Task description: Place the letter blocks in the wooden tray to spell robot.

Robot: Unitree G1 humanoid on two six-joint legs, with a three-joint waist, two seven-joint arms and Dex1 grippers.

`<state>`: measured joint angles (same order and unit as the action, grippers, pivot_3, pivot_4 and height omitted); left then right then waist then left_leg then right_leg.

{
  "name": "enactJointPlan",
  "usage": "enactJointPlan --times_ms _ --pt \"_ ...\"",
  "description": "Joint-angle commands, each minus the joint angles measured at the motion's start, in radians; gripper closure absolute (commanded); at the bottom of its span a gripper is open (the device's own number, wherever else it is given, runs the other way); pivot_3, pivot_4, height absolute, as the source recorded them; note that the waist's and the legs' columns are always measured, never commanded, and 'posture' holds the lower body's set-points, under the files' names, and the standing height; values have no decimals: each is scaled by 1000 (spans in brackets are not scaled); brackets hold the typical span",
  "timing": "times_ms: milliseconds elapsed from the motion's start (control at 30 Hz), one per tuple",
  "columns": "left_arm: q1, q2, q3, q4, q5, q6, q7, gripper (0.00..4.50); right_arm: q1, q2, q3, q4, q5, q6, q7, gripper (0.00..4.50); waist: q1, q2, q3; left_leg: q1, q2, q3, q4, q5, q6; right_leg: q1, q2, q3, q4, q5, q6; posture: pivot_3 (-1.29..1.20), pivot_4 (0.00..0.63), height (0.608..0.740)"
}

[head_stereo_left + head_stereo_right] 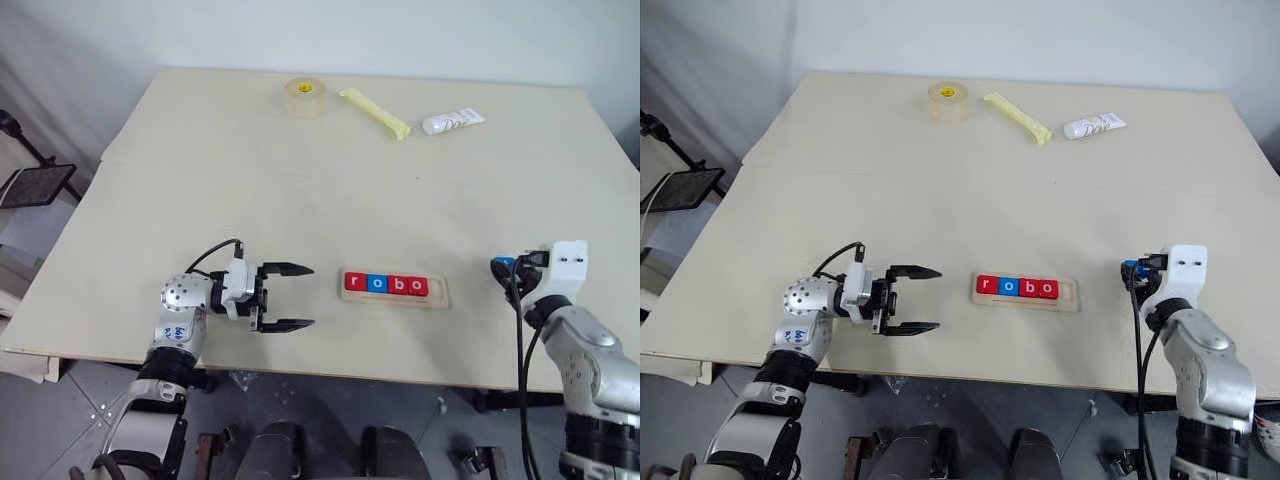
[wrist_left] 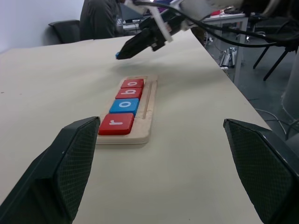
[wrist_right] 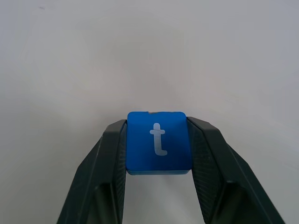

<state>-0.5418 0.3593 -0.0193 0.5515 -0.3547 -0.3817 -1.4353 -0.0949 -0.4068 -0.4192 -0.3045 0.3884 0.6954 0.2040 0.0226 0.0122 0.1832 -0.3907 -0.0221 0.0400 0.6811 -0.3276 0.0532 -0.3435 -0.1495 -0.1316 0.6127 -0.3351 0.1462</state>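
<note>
Near the desk (image 1: 300,200) front edge, the left gripper (image 1: 290,297) hovers with jaws spread wide and empty, pointing at the wooden tray (image 1: 440,292). Four letter blocks (image 1: 386,285) sit in it, reading r, o, b, o; the last slot is bare. Right of it, the right gripper (image 3: 159,149) clamps the blue t block (image 3: 159,141). Far back: a tape roll (image 1: 305,97), yellow packet (image 1: 375,112), white tube (image 1: 452,121).

Wooden tray (image 1: 438,293): pale strip lying flat near the table's front edge.
Blocks in tray (image 1: 386,285): red r, blue o, red b, red o, touching.
Blue t block (image 3: 159,142): clamped between black fingers.
</note>
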Motion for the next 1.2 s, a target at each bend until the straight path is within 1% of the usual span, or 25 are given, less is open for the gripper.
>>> enactJointPlan --times_ms 33,167,267,333,467,567,633,767,867,933,967,1033,1067,1133,1200 --pt "-20 -2 0 18 -4 -13 -12 0 34 26 -31 -109 17 29 -51 3026 -1 0 0 0 0 0 0 0 0 0 0 0 0 0 0 0 150 740" --pt "-51 -17 -6 53 2 -20 -23 0 64 75 -20 -130 10 29 -95 3026 0 0 0 0 0 1 0 0 0 -1 0 0 0 0 0 0 150 740" --pt "-72 -27 -7 76 5 -27 -32 0 72 94 1 -130 9 15 -98 3026 -1 0 0 0 0 1 0 0 0 -1 0 1 0 0 0 0 150 740" --pt "-80 -30 -6 89 7 -33 -39 0 76 99 11 -127 4 3 -96 2276 -2 0 0 0 0 1 0 0 0 -1 0 1 1 0 0 0 150 740" --pt "-90 -37 -5 106 11 -41 -42 0 93 92 8 -133 7 -10 -84 957 -2 0 0 0 0 1 0 0 0 -1 0 1 1 0 0 0 150 740" --pt "-90 -41 -6 106 13 -42 -39 0 111 66 -2 -148 13 -13 -57 22 0 0 0 0 0 1 0 0 0 -1 0 1 1 0 0 0 150 740" --pt "-88 -45 -8 103 14 -42 -35 0 128 36 -7 -160 18 -15 -24 22 0 0 0 0 0 1 0 0 0 -1 0 1 1 0 0 0 150 740" --pt "-85 -54 -10 99 19 -44 -26 0 186 -86 -5 -190 29 -27 113 22 1 0 0 0 -1 1 0 0 0 -1 0 1 0 0 0 0 150 740" --pt "-87 -57 -11 98 19 -43 -22 0 229 -217 -3 -170 16 -54 237 22 1 0 0 0 -1 2 0 0 0 0 0 1 0 0 0 0 150 740" --pt "-91 -61 -11 101 19 -43 -22 0 243 -346 -3 -111 -2 -109 375 22 1 0 0 0 0 2 0 0 0 0 0 1 -1 0 0 0 150 740" --pt "-94 -63 -12 106 18 -43 -29 0 237 -431 9 -57 -17 -149 467 22 1 0 0 0 0 3 0 0 0 0 0 1 -1 0 0 0 150 740" --pt "-95 -67 -15 107 17 -44 -36 0 227 -544 30 27 -32 -205 596 22 1 0 0 0 0 5 0 0 1 0 0 1 -2 0 0 0 150 740" --pt "-100 -68 -15 115 18 -46 -41 0 196 -602 63 80 -37 -240 676 22 1 -1 0 1 0 5 0 0 1 1 0 1 -3 0 0 0 150 740" --pt "-103 -67 -12 127 19 -52 -47 0 134 -669 122 165 -52 -298 776 22 -2 -2 1 1 1 5 1 0 1 2 0 0 -3 0 0 0 150 740" --pt "-100 -67 -12 129 21 -56 -48 0 35 -698 195 272 -81 -373 857 22 -5 -2 1 1 2 6 0 0 1 2 0 0 -4 0 0 0 150 740"
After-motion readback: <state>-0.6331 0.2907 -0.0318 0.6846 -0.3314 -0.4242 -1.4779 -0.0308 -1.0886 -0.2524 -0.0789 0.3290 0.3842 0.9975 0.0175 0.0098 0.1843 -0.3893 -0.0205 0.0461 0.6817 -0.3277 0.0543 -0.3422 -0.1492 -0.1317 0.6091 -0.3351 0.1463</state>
